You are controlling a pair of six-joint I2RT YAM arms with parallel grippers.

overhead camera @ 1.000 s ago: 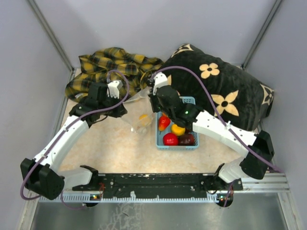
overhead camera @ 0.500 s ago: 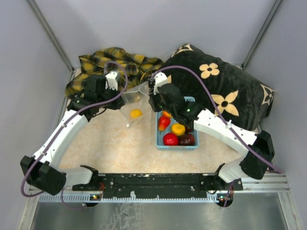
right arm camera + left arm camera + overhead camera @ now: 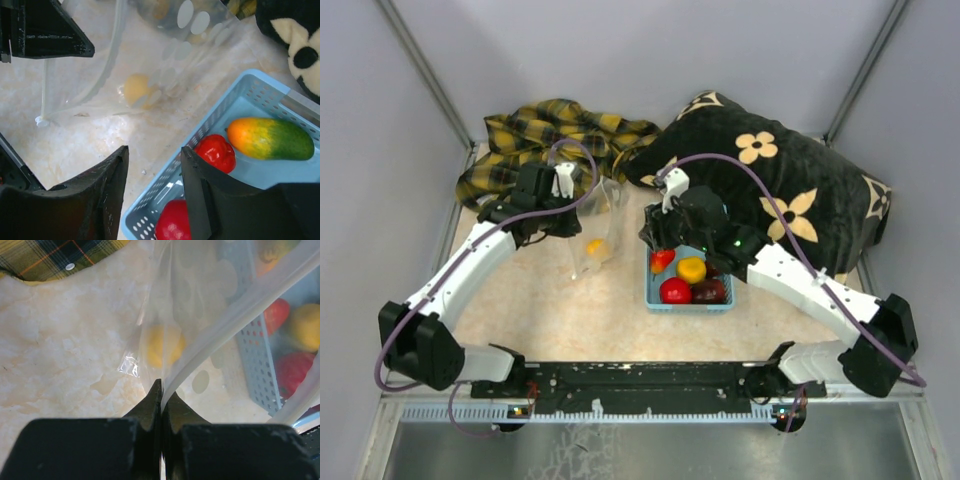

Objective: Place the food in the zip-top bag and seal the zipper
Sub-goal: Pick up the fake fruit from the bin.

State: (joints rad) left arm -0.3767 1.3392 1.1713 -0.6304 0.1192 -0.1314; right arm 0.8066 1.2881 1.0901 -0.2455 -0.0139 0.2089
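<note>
The zip-top bag [image 3: 597, 222], clear with white dots, hangs over the table from my left gripper [image 3: 576, 206]. In the left wrist view that gripper [image 3: 162, 389] is shut on the whitish zipper [image 3: 220, 322] at the bag's mouth edge. One orange-yellow fruit [image 3: 594, 246] lies inside the bag [image 3: 165, 65]. More food sits in the light-blue basket [image 3: 725, 306]: a red piece [image 3: 216, 152], another red one [image 3: 172, 222], a green-to-orange piece [image 3: 272, 138], plus an orange-yellow fruit [image 3: 691, 269] and a maroon one [image 3: 710, 291]. My right gripper [image 3: 154, 150] stands open over the basket's left rim [image 3: 220, 115], holding nothing.
A black cushion with cream flowers [image 3: 790, 190] lies behind and to the right of the basket. A yellow plaid cloth [image 3: 550, 135] is bunched at the back left, behind the bag. The table top is pale marbled stone [image 3: 560, 300].
My right gripper has opened, come off the bag's mouth and moved right and nearer, over the basket's edge. The bag now hangs from the left gripper alone, shifted slightly.
</note>
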